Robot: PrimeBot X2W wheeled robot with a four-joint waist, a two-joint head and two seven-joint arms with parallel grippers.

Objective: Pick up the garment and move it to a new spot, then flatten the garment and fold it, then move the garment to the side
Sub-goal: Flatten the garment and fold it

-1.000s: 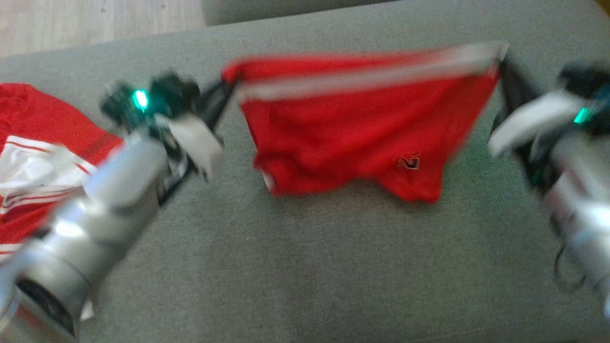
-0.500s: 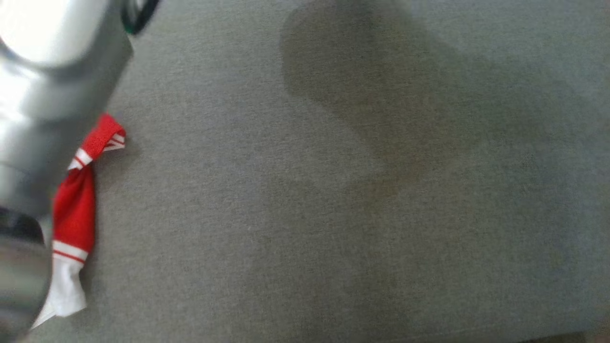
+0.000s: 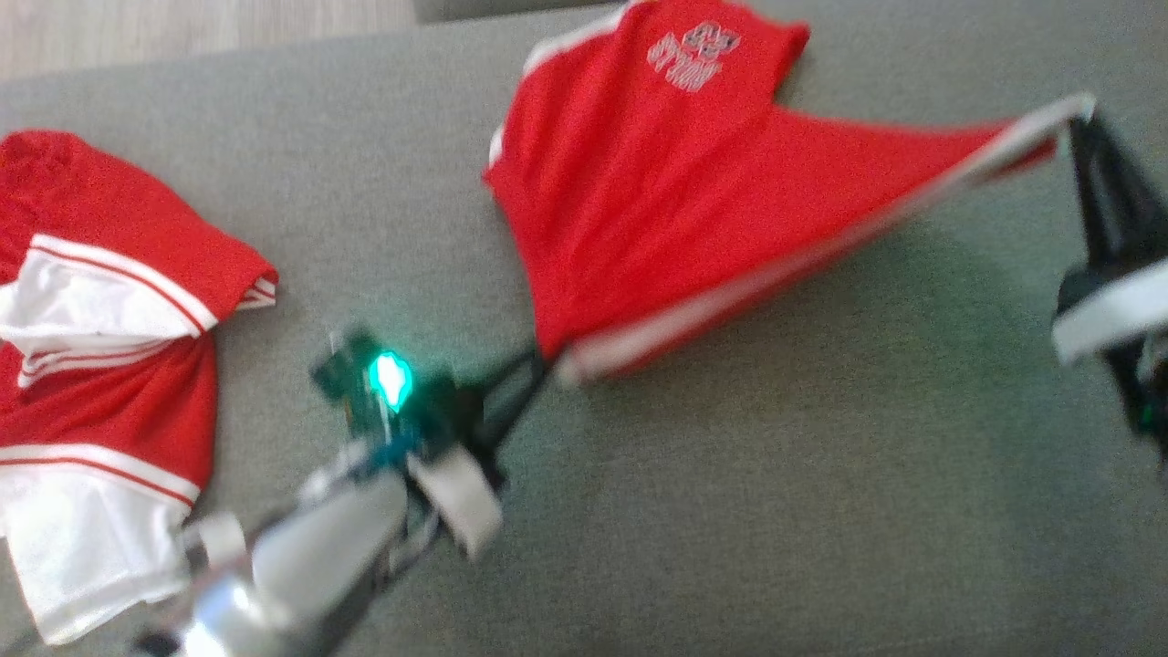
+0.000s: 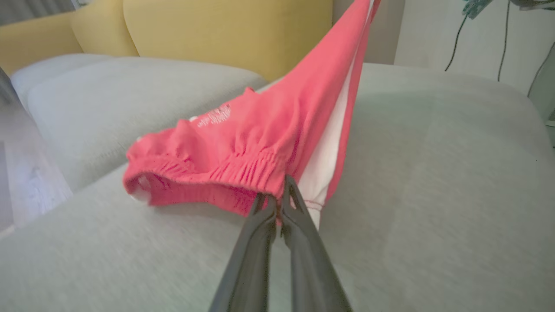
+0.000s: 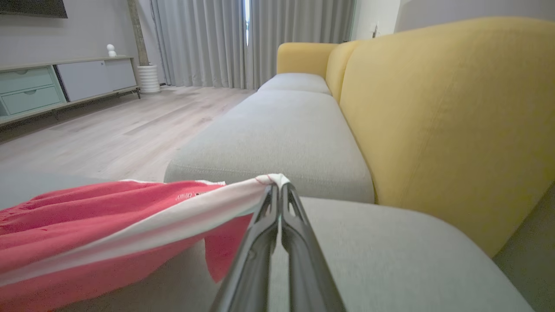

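The red shorts [image 3: 657, 201], their white print [image 3: 693, 53] too blurred to read, stretch between the left gripper [image 3: 546, 362], clamped on the near waistband, and the right gripper [image 3: 1082, 117], clamped on the far-right white-striped corner.

Grey sofa [image 3: 730, 511], yellow backrest [image 5: 433, 108], perhaps a jersey [image 3: 119, 388]
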